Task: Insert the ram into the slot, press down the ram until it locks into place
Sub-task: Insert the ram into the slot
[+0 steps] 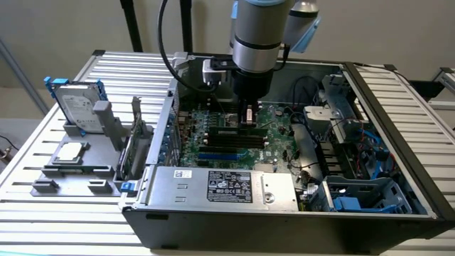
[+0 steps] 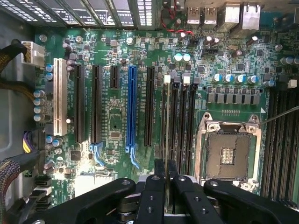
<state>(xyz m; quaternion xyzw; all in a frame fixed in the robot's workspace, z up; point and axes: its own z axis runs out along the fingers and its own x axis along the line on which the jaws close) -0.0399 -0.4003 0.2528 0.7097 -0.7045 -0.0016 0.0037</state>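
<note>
A hard drive (image 1: 74,106) stands at the left of the frame on a grey holder (image 1: 71,186). A silver box (image 1: 178,189) with a label sits in the lower middle of the black case (image 1: 284,229).

Two rams (image 1: 238,132), one blue slot (image 2: 132,107), one white slot (image 2: 59,98), one processor socket (image 2: 227,154), one hard drive (image 1: 76,109).

1. I work in a robotics lab: my end effector (image 2: 166,167) hangs inside an opened computer case (image 1: 284,229).
2. The slatted metal worktop (image 1: 64,229) carries grey fixtures (image 1: 71,173) holding a hard drive (image 1: 76,106).
3. A plain wall (image 1: 57,26) stands behind.
</note>
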